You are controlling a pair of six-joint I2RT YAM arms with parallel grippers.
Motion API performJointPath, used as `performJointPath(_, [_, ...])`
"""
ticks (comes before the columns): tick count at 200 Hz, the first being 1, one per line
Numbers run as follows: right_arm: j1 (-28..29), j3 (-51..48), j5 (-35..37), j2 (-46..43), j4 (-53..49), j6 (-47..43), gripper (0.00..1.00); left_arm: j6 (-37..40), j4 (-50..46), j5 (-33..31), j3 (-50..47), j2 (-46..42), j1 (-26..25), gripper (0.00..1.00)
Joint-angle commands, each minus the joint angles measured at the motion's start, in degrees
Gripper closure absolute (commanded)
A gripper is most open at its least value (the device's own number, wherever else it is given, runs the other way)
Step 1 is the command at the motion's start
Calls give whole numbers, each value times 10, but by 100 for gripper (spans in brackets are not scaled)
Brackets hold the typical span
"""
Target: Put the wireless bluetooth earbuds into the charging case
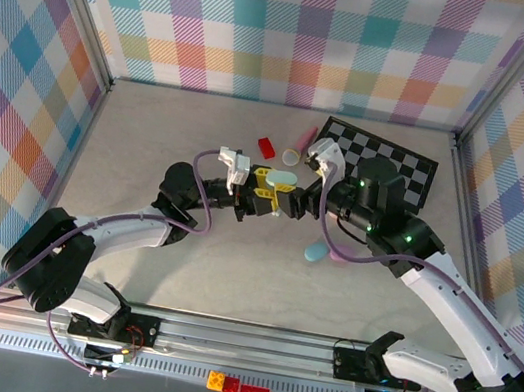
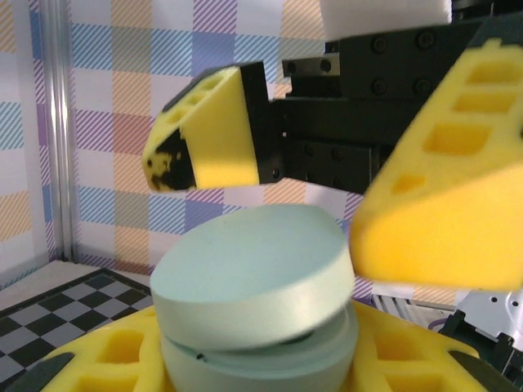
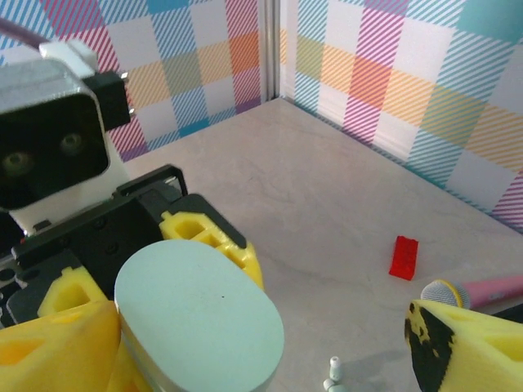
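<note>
A tiny whitish earbud lies on the table at the bottom edge of my right wrist view. It is far below the mint charging case and not touching it, and it is too small for me to say whether it is one bud or a pair. The case is up off the table, clamped at its base between the yellow fingers of my left gripper, which is closed on it. Its oval lid sits tilted over the base, with a dark gap along one side.

My right gripper hangs over the lid with its jaws spread wide and nothing in them. One yellow finger is above the lid with a gap between them, and the other is out to the side.

Beyond the bud, well apart from it, a red brick lies flat on the table. Near it is a pink-handled thing with a rounded grey-blue end, partly hidden behind my right finger.

From above, my two grippers meet over the middle of the table. A checkerboard lies flat at the far right, and a pale blue oval case rests beside my right arm.
</note>
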Motion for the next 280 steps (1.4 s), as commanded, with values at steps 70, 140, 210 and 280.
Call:
performJointPath(70, [-4,78,14,27,-14,81,13,24,27,4,-22,-27,3,64])
performJointPath(140, [-148,-51,-36,-40,73,357,15,12,31,-4,-39,-45,33,64])
performJointPath(210, [-202,-146,-152,111,74,496,20,9,13,-16,-57,-73,41,64])
performJointPath(280, [-130,-138,-138,298,154,564,46,12,-14,-12,-62,-88,49,64])
